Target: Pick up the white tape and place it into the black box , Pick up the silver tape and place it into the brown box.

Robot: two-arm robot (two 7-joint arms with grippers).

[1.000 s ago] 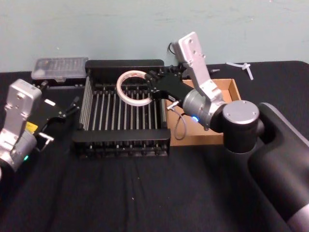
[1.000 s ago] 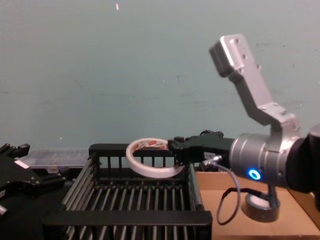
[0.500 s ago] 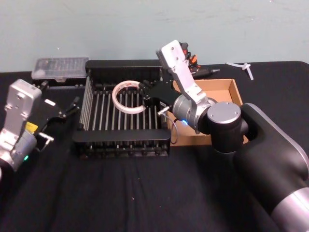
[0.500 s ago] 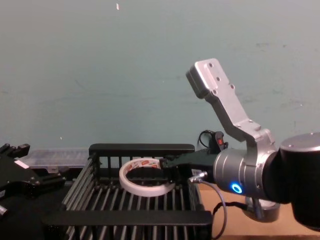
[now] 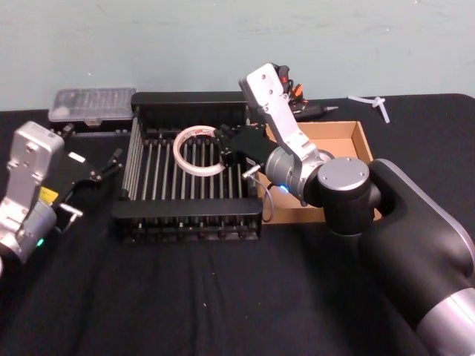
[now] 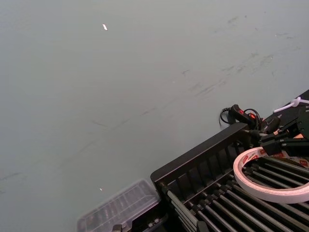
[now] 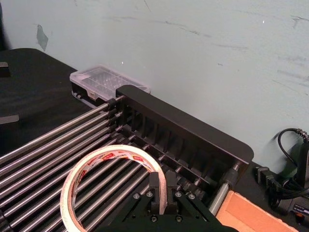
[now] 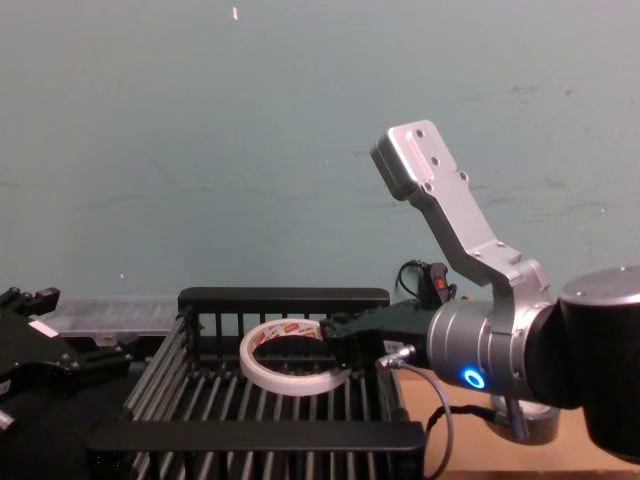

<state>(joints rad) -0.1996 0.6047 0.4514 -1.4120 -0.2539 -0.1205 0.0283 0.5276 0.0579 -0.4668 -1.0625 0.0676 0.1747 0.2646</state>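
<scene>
Black table (image 5: 223, 297): your right gripper (image 7: 161, 191) clamps white tape (image 5: 197, 149) mid-frame inside black box (image 5: 185, 215); left gripper (image 5: 111, 159), frame left, looks open.

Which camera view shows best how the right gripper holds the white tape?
The right wrist view: the right gripper pinches the wall of the white tape between two fingers, inside the black box. The head view shows the ring from above, the chest view from the side, and the left wrist view only part of it.
</scene>
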